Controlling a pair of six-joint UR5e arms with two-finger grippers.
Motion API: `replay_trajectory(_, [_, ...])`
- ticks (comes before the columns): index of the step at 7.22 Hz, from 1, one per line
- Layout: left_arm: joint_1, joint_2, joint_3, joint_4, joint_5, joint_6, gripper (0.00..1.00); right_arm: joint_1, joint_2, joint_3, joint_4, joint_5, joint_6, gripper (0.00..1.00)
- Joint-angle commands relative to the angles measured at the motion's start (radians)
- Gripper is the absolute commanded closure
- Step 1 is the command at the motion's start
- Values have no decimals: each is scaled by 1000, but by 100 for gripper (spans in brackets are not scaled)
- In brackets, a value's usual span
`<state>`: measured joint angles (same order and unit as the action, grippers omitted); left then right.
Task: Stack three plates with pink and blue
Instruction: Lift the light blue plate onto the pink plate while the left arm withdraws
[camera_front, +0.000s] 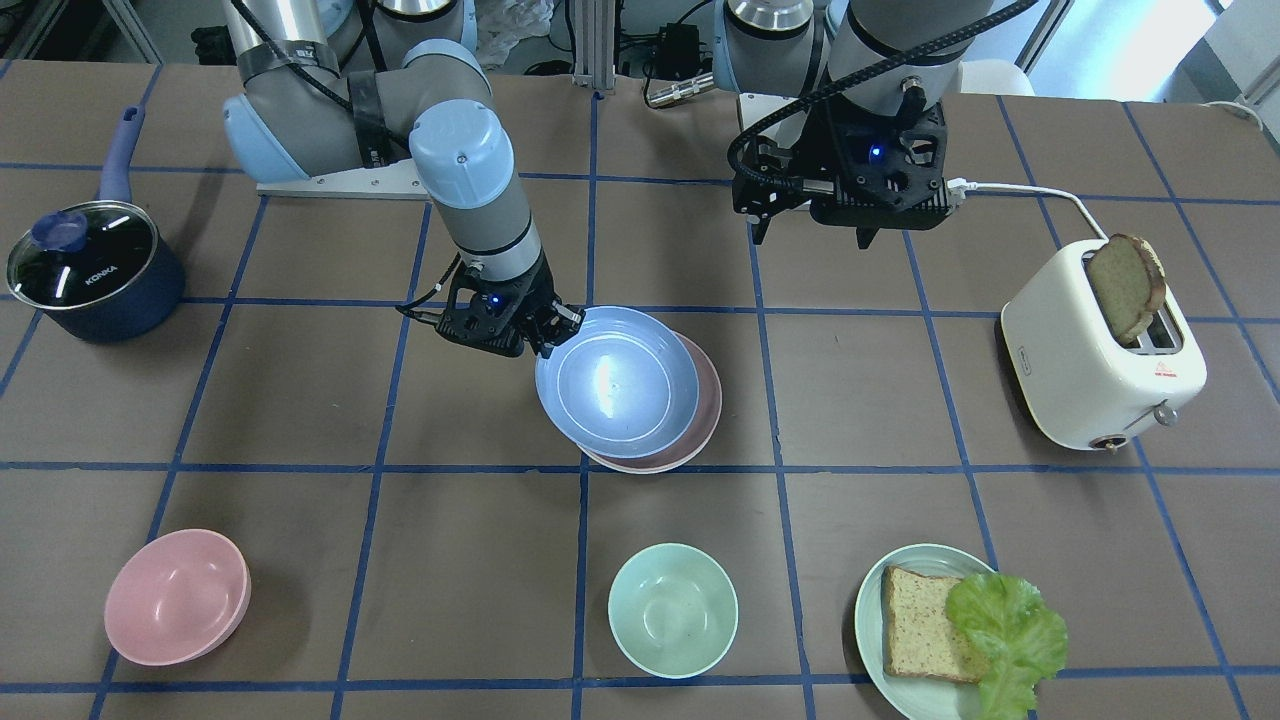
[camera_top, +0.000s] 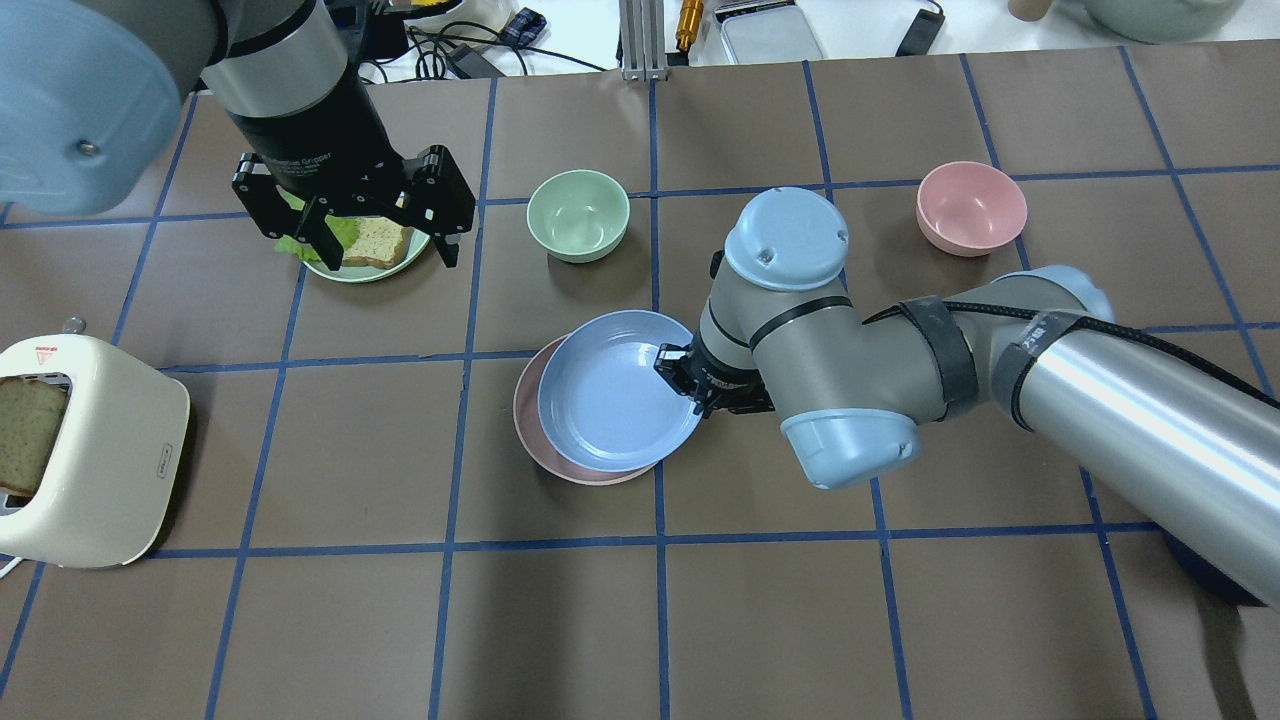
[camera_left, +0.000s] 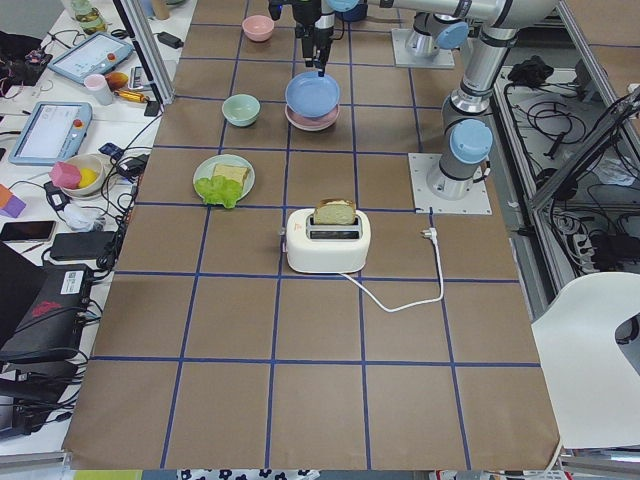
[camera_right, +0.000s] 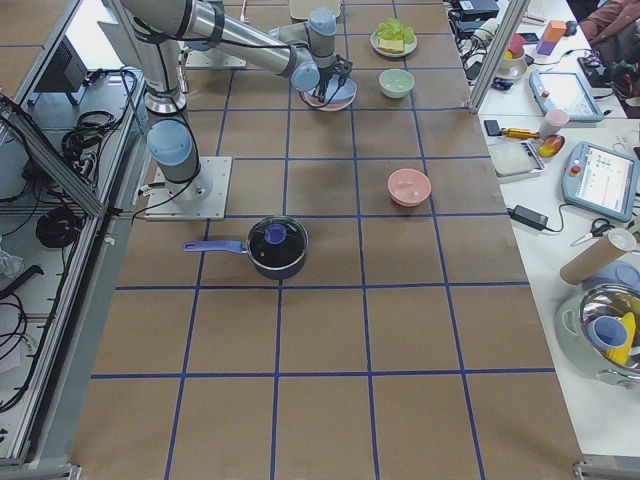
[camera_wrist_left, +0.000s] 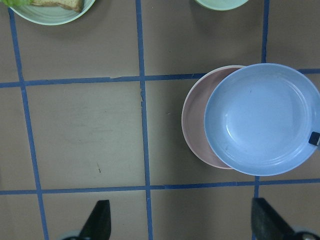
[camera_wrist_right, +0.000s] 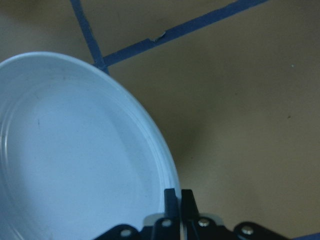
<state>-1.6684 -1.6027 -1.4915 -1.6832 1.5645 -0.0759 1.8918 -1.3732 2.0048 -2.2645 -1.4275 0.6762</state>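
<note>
My right gripper (camera_front: 555, 330) (camera_top: 685, 378) is shut on the rim of the light blue plate (camera_front: 617, 382) (camera_top: 618, 403). It holds the plate a little above the pale pink plate (camera_front: 706, 410) (camera_top: 530, 415) and offset from it, so a pink crescent shows. The right wrist view shows the blue plate (camera_wrist_right: 75, 150) pinched in the shut gripper (camera_wrist_right: 177, 200). The cream-white plate does not show on its own; I cannot tell whether it lies under the pink one. My left gripper (camera_top: 380, 235) (camera_front: 812, 238) is open and empty, high over bare table. The left wrist view shows both plates, the blue one (camera_wrist_left: 262, 117) over the pink one (camera_wrist_left: 195, 120).
A white toaster (camera_front: 1100, 360) with a bread slice stands on my left. A blue lidded pot (camera_front: 95, 275) stands on my right. A pink bowl (camera_front: 177, 597), a mint bowl (camera_front: 672, 610) and a mint-green plate (camera_front: 868, 610) with bread and lettuce line the far edge.
</note>
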Motion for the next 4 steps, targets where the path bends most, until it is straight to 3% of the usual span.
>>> replay_trajectory(1, [1,4,-1,-4,2,-1,0,19,20,-1,-35,2,25,100])
replay_trajectory(3, [1,4,-1,-4,0,-2,0,20,23,0,-36,4,25,100])
replay_trajectory(4, [2,4,-1,-6,0,-1,0,20,23,-1,-36,4,25,90])
